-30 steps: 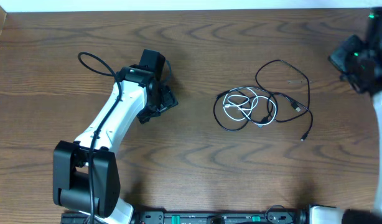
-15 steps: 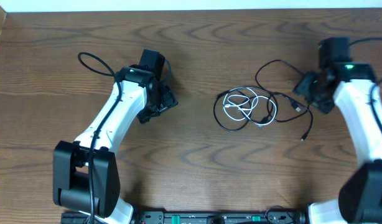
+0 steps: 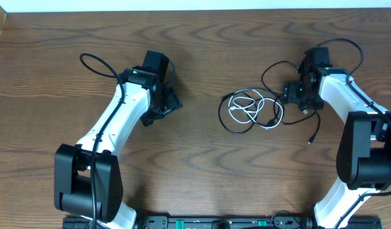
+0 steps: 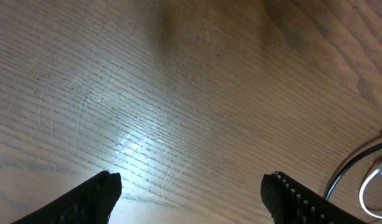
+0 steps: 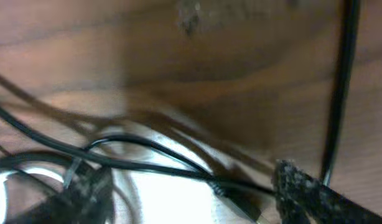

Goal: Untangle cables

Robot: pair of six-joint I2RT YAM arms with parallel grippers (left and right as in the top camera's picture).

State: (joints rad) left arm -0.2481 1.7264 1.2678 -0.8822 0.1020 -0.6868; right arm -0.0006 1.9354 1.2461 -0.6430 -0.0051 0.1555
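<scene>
At centre-right of surface [image 3: 202, 44], cables [image 3: 251, 109] lie loosely tangled, white loops inside black. Right pincer [image 3: 296, 95] apart, low over black strand [image 5: 178, 175] at tangle's right edge; left pincer [image 3: 162, 105] apart, well clear. Best: straddle one black strand only, close, draw outward slowly.

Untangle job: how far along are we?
Done: nothing visible; the white cable and the black cables lie in one knotted heap. In hand: the right tool is open, low over the heap's right edge, with a black cord between its fingers, not gripped. The left tool is open over bare table, apart from the heap. Left: separating every cord.
</scene>
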